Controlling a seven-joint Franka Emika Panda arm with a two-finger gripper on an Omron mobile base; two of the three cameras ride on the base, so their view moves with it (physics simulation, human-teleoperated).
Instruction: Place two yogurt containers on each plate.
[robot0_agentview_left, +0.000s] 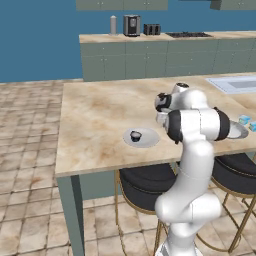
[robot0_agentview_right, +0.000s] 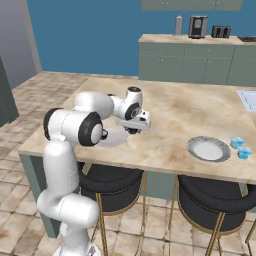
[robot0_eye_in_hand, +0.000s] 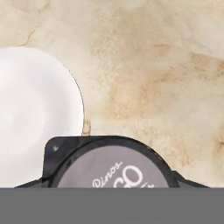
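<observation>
where the white arm bends forward over the marble counter (robot0_agentview_right: 190, 107), the gripper (robot0_agentview_right: 134, 129) hangs just beside the near plate (robot0_agentview_left: 148, 141). in the hand view a dark yogurt cup (robot0_eye_in_hand: 114, 168) with a grey printed lid sits close under the camera, between the finger tips. the fingers look pressed onto its sides, pinching it, though the contact itself is hidden at the bottom edge. in that same view the plate's white rim lies just beside the held cup, not yet under it.

a second dark cup (robot0_agentview_left: 135, 135) already stands upright on that near plate, left of centre in the left base view. further along the counter, the other plate (robot0_agentview_right: 208, 149) lies bare. two light blue blocks (robot0_agentview_right: 241, 146) rest on the counter just beside its far rim, close together. black stools (robot0_agentview_right: 216, 202) stand under the counter's near edge.

judging by its look, the cup is small, light and fairly stiff, with a thin wall that could dent under a hard squeeze. its smooth sides may be slippery, so a hold across the middle of the body, below the lid's wider lip, seems safest. the lid corner sticks out and should stay clear of the fingers. setting it down flat matters, since so small a cup could tip easily.
</observation>
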